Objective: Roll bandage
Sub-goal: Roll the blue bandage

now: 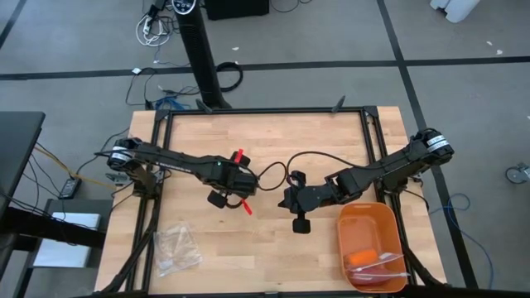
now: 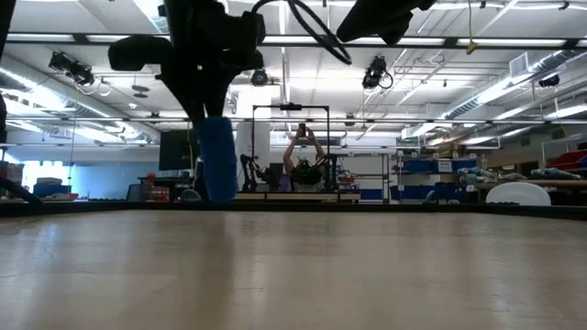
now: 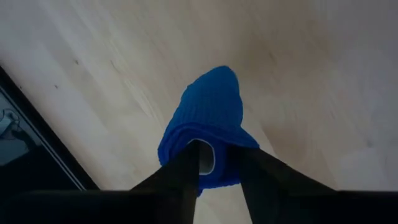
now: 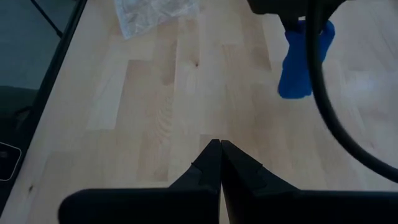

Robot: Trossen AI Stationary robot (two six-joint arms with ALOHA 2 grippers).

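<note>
At the near left of the table (image 1: 273, 141), a clear crinkly plastic bag (image 1: 177, 248) is seen lying flat on the wood. To its right, toward the middle, the left claw (image 3: 217, 163) is held above the table with the bandage (image 3: 208, 124) grasped between its fingers (image 3: 184, 171). The bandage, a bright blue roll of ribbed fabric, is clamped at its upper end and hangs down from the claw, raised off the wood; in the low view it shows as a blue column under the dark arm. In the right wrist view it is seen apart from the table, with a faint shadow beneath it. Further right, the right claw (image 4: 220, 147) is held over bare wood near the table's centre, clenched on nothing, its fingers pressed together. At the near right corner, an orange plastic tray (image 1: 370, 217) is set just beside the right arm.
</note>
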